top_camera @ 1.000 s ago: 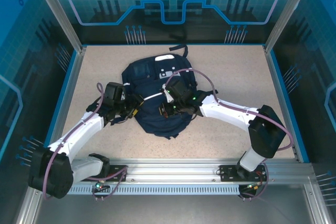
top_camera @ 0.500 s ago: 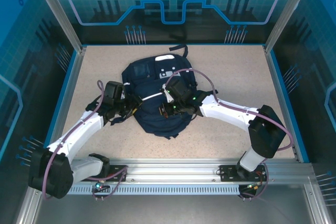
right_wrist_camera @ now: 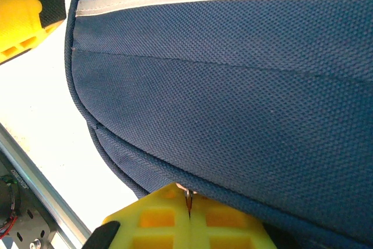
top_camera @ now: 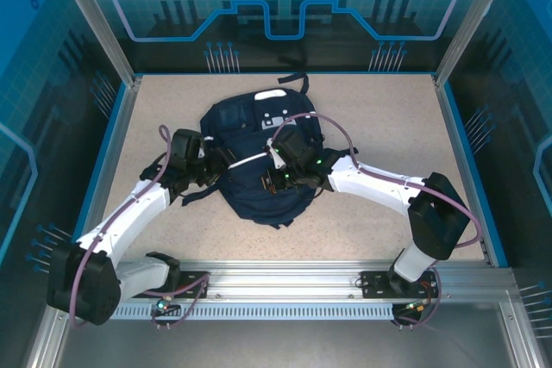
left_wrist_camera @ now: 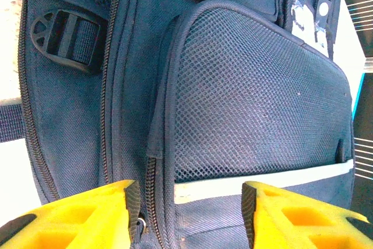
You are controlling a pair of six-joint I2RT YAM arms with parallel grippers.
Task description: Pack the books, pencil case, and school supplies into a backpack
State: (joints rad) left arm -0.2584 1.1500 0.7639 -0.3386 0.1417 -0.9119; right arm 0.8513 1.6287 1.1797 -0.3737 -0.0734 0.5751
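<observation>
The dark navy backpack (top_camera: pixel 250 157) lies flat in the middle of the table, its top loop pointing away from me. My left gripper (top_camera: pixel 216 167) is at its left edge, open. In the left wrist view the yellow fingers (left_wrist_camera: pixel 87 217) straddle the zipper line (left_wrist_camera: pixel 152 196) and the white stripe (left_wrist_camera: pixel 233 185) below a mesh pocket (left_wrist_camera: pixel 250 91). My right gripper (top_camera: pixel 274 180) rests on the lower front of the pack, shut on a small metal zipper pull (right_wrist_camera: pixel 187 192). The books, pencil case and school supplies are out of view.
A black buckle and strap (left_wrist_camera: pixel 67 39) sit on the pack's side. Bare speckled tabletop (top_camera: pixel 379 127) surrounds the pack. A metal rail (top_camera: pixel 293 277) runs along the near edge, with blue walls on the other three sides.
My left gripper has shifted slightly away from me along the backpack's left edge. The right arm has stayed put, still shut.
</observation>
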